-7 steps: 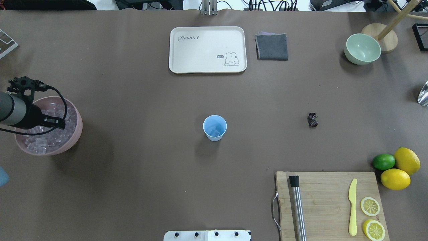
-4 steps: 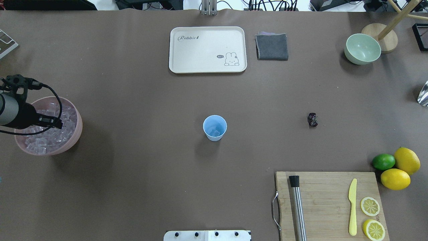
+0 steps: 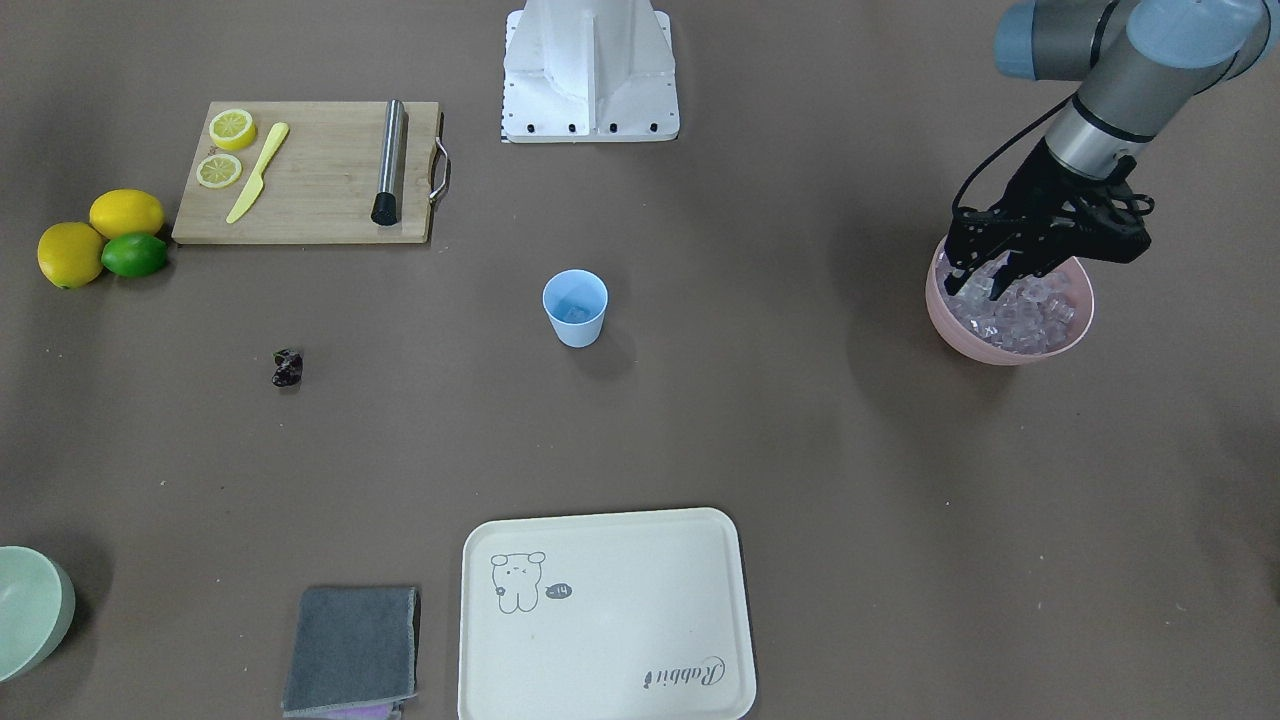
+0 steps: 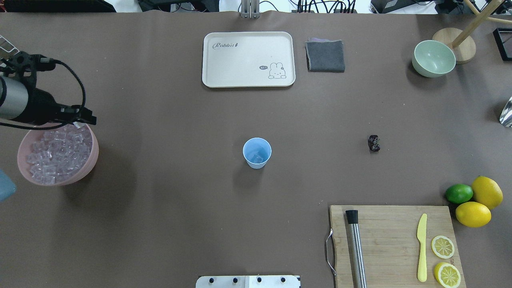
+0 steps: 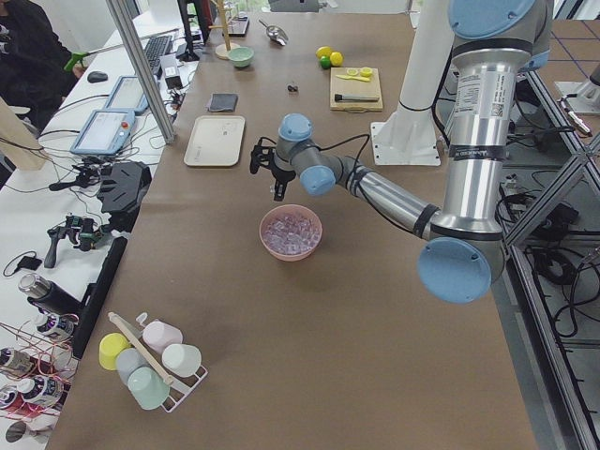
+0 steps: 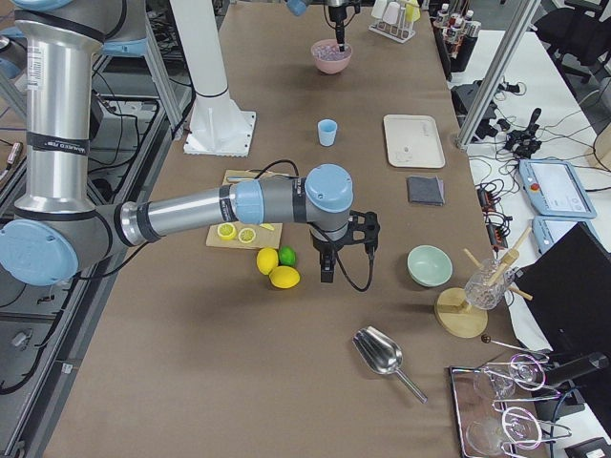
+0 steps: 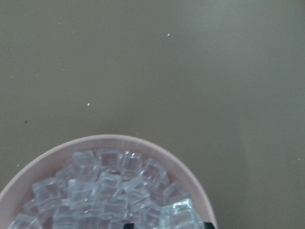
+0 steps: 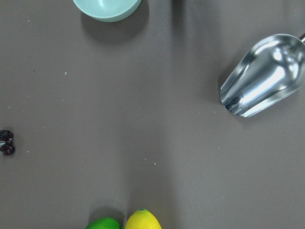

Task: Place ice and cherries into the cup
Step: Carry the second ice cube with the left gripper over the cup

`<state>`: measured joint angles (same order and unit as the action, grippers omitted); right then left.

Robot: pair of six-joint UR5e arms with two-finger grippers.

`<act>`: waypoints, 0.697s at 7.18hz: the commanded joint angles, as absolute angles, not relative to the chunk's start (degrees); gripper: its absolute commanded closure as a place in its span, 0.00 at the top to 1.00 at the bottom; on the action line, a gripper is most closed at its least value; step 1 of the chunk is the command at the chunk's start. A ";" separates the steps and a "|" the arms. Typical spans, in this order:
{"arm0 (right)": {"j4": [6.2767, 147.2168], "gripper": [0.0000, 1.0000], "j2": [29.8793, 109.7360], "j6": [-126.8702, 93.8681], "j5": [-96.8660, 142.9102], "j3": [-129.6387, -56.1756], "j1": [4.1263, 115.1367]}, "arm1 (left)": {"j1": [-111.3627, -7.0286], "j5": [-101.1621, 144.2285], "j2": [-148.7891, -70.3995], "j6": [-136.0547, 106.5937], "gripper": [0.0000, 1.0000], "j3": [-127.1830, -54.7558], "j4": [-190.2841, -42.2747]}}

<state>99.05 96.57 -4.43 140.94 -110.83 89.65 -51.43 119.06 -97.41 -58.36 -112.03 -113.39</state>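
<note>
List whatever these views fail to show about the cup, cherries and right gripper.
Cup: cube count inside, too small overhead.
Cherries: berry count, too tiny in most views, cut off in the right wrist view.
Right gripper: jaws shown only in the right side view, dark and small.

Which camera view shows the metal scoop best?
The right wrist view: the scoop is large and sharp, handle cut off. Overhead catches only its edge; exterior right shows it whole but small.
</note>
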 commanded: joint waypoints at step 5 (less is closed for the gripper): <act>99.05 1.00 96.68 -4.39 140.71 -110.65 89.65 | -28.50 101.11 -124.34 -83.92 0.00 -106.99 -102.57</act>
<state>99.05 96.61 -4.39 140.73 -110.70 89.67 -32.79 105.99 -120.73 -81.23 -109.56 -102.75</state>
